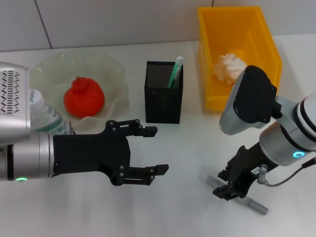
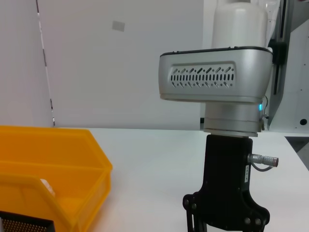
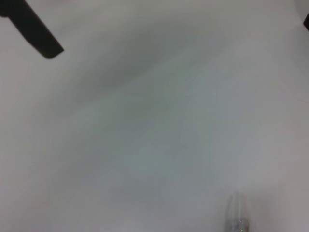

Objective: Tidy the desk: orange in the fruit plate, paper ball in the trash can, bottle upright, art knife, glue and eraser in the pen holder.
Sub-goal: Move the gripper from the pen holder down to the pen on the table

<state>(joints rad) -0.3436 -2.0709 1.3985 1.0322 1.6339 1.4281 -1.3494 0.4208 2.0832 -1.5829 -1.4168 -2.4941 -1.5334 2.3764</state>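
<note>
The orange (image 1: 83, 98) sits in the fruit plate (image 1: 113, 74), a pale-green ruffled glass dish at the back left of the white desk (image 1: 187, 148). The paper ball (image 1: 229, 67) lies inside the yellow trash can (image 1: 266, 44) at the back right. Between the 2 containers stands the black mesh pen holder (image 1: 163, 98), with a green-and-white stick (image 1: 175, 72) poking out of its top corner nearest the bin.

The bottle (image 1: 45, 116) stands upright just in front of the plate's near rim, its white cap and green label partly hidden behind the left arm. The left gripper (image 1: 154, 150) hovers in front of the pen holder, its 2 black fingers spread apart with nothing between them, pointing toward the desk's middle.

The right gripper (image 1: 228, 190) is lowered onto the desk in the near right area, directly over a slim grey art knife (image 1: 256, 205) that lies flat and slanted; the knife's ends stick out on both sides of the gripper. Whether the fingers are clamped on it or merely straddle it, I cannot tell. In the right wrist view only a blurred grey tip of the art knife (image 3: 236, 215) shows against the desk. The left wrist view shows the right arm's black gripper body (image 2: 226, 203) above the desk, and a corner of the trash can (image 2: 63, 164).
</note>
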